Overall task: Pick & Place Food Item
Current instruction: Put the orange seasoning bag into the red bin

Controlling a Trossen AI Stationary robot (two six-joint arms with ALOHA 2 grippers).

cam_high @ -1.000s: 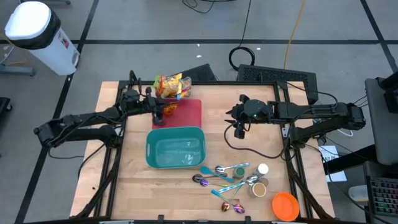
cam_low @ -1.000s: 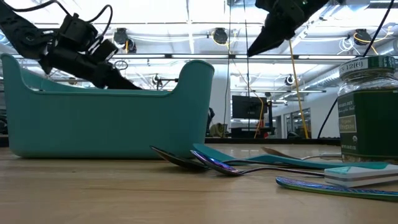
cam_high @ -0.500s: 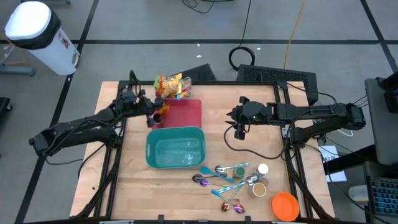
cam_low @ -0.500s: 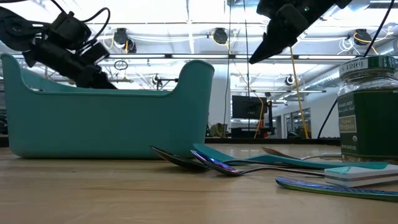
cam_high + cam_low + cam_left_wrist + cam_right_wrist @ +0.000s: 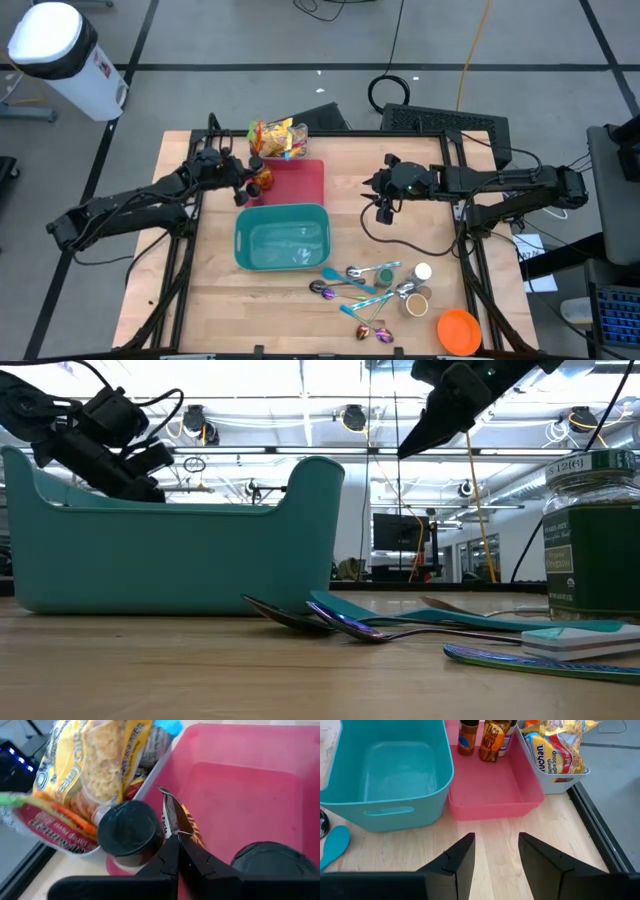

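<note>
Two plastic bins are sitting side by side on the wooden table point(image 5: 215, 300): one teal rectangular plastic bin point(image 5: 282, 238) with nothing in it, and one flat pink plastic tray point(image 5: 300, 180) touching its far edge. Beyond the tray, one small grey container of bright snack and noodle packets point(image 5: 276, 138) is standing at the table's edge. Near the front right, a loose cluster of spoons point(image 5: 352, 285) is lying beside one green-labelled glass jar point(image 5: 590, 535) and one orange round lid point(image 5: 459, 330); their number is hard to tell from above.

The right wrist view is showing what the high view blurs: three items are standing at the tray's far end, one brown bottle point(image 5: 466, 736), one orange-and-brown taco seasoning packet point(image 5: 491, 741) and one white-bodied jar point(image 5: 506, 740) mostly hidden behind it. The left wrist view is adding two black round lids point(image 5: 131, 828) seen from above.

The left gripper point(image 5: 176, 851) is hanging over the tray's left end, its fingers pressed together on the top edge of the seasoning packet, pinching it. The right gripper point(image 5: 495, 851) is hovering above bare table to the right of the tray, fingers partly apart and holding nothing.
</note>
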